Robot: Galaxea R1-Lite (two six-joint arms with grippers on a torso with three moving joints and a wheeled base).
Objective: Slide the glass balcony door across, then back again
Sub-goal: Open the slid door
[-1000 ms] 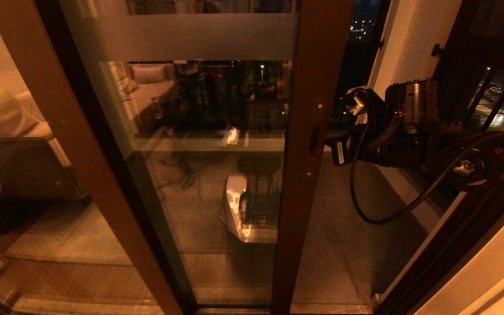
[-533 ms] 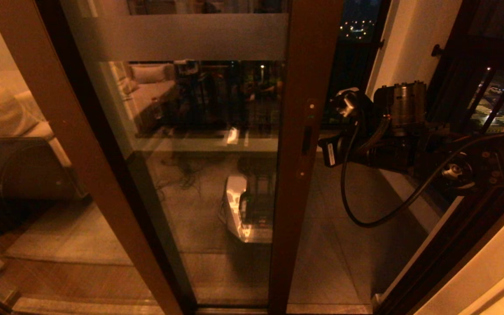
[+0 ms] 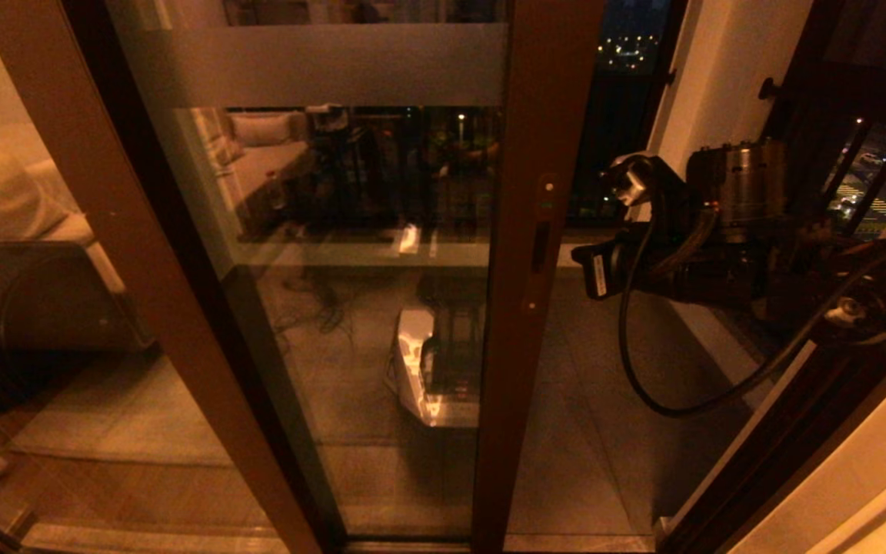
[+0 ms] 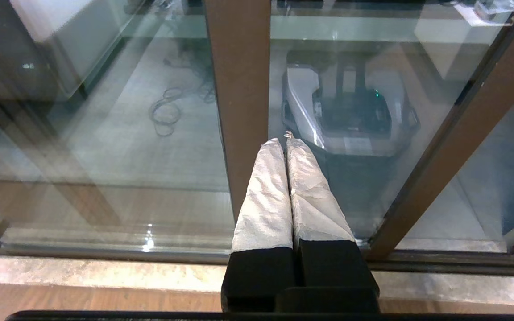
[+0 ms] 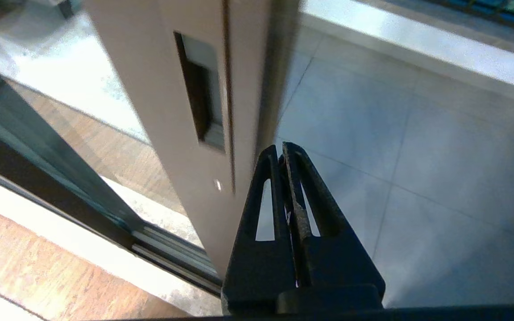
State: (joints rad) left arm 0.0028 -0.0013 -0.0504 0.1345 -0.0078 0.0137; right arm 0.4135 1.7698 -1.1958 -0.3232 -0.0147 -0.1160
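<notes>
Glass balcony door (image 3: 351, 231) stands beside the right gripper (image 5: 282, 149), jaws clenched on nothing.

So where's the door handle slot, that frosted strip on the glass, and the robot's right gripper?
handle slot (image 5: 196, 87), right wrist view, on the dark recess in the stile.
frosted band (image 3: 320, 65), head view, middle of the strip.
right gripper (image 5: 282, 149), right wrist view, at the shut fingertips.

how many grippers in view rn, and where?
2. The right gripper, shut, sits beside the edge of the glass balcony door near its handle slot. The left gripper, shut, hangs low before the glass, unseen from the head view.
</notes>
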